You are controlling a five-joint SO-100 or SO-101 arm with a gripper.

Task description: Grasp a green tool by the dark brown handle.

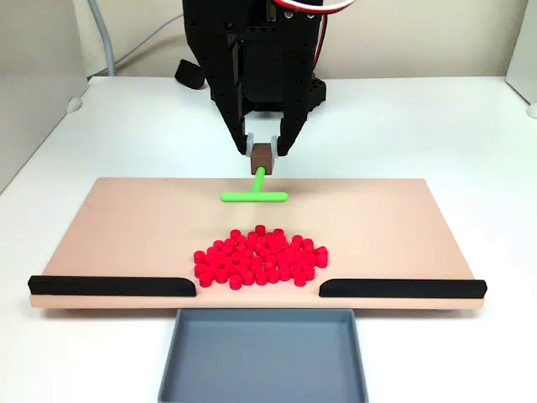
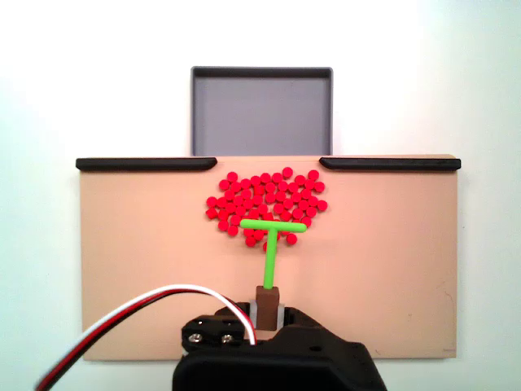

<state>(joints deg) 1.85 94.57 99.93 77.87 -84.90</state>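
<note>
- Arm comes in from the far edge of the table in a fixed view, black body hanging over the back edge of the tan board [image 1: 126, 218], wrist pitched down so the gripper [image 1: 264, 151] points at the board.
- Gripper's two black fingers [image 1: 241, 134] sit either side of the dark brown handle [image 1: 262, 156], w/ a white part just above the block. Jaws look clamped on the handle, both sides touching it.
- In another fixed view, taken from behind the arm, the gripper [image 2: 267, 314] is at bottom centre; the handle [image 2: 268, 305] stands up between the finger bases, roughly upright. Red/white/black wires [image 2: 138, 309] loop off to the left in that view.
- Green tool [image 1: 254, 191]: stem runs from the handle toward the front of the board, crossbar lying across approx. parallel to the board's long edge. Crossbar end looks raised, held above the board surface; not touching it.
- From the behind-the-arm view the green tool [image 2: 271, 244] has its crossbar overlapping the near edge of the red pellets [image 2: 264, 195]; in the front view the crossbar sits just behind the red pellets [image 1: 260, 256], w/ a gap of bare board between.
- Pellets form one packed cluster mid-board.
- Two black strips [image 1: 109, 285] run along the board's front edge, left and right, w/ an opening between them.
- Grey tray [image 1: 264, 357] sits on the white table [image 1: 453, 126] just off that opening, touching or nearly touching the board edge.
</note>
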